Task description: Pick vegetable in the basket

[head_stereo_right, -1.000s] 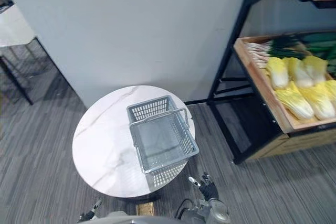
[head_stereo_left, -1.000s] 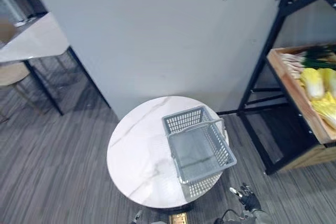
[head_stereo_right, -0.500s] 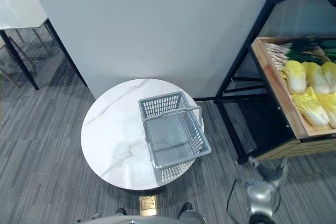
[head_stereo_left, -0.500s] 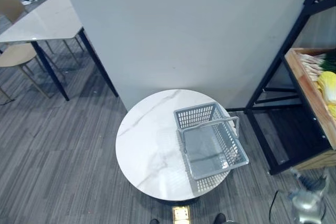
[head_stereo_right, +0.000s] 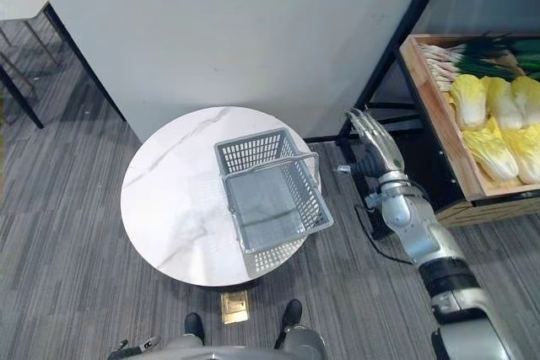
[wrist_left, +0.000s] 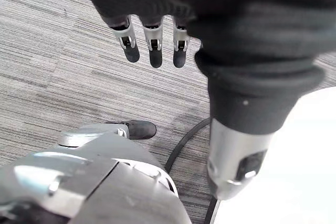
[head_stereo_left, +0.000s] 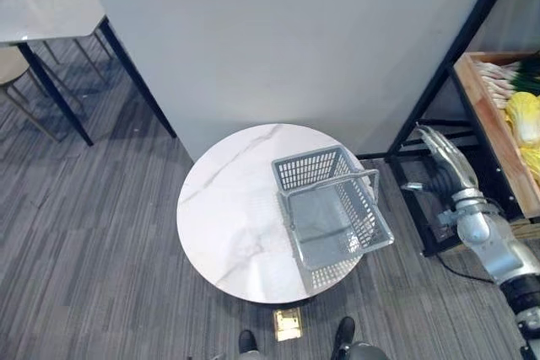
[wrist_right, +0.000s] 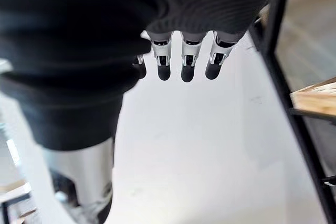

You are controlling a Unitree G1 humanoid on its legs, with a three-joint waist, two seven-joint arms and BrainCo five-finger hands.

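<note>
1. Left eye view: a grey plastic basket point(head_stereo_left: 332, 208) sits on the right side of a round white marble worktop point(head_stereo_left: 228, 217), with its handle raised. The right arm comes in from the lower right and stretches away from the robot. The right robot hand point(head_stereo_left: 445, 162) hangs in the air between the basket and the black shelf frame point(head_stereo_left: 439, 82). Its fingers are straight and released, the thumb juts toward the basket, and it grasps nothing.
2. Right eye view: the vegetables lie in a wooden crate point(head_stereo_right: 439, 115) on the shelf, well apart from the basket. Yellow napa cabbages point(head_stereo_right: 498, 124) are packed side by side, and green onions point(head_stereo_right: 472, 56) lie behind them at the far end of the crate. The right robot hand is near the crate's front edge without touching it, and its fingertips point toward the wall point(head_stereo_right: 236, 31).
3. Left wrist view: the left robot hand point(wrist_left: 152, 40) hangs low over the grey striped floor point(wrist_left: 63, 77). Its dark-tipped fingers sit in a relaxed row below the ribbed cover, and it holds nothing.
4. Right wrist view: the right robot hand's fingers point(wrist_right: 187, 59) stand in a loose, even row beyond the dark cover. They face the white wall, with the shelf frame and a wooden shelf edge point(wrist_right: 315, 98) to one side. Nothing lies between the fingers and the thumb.
</note>
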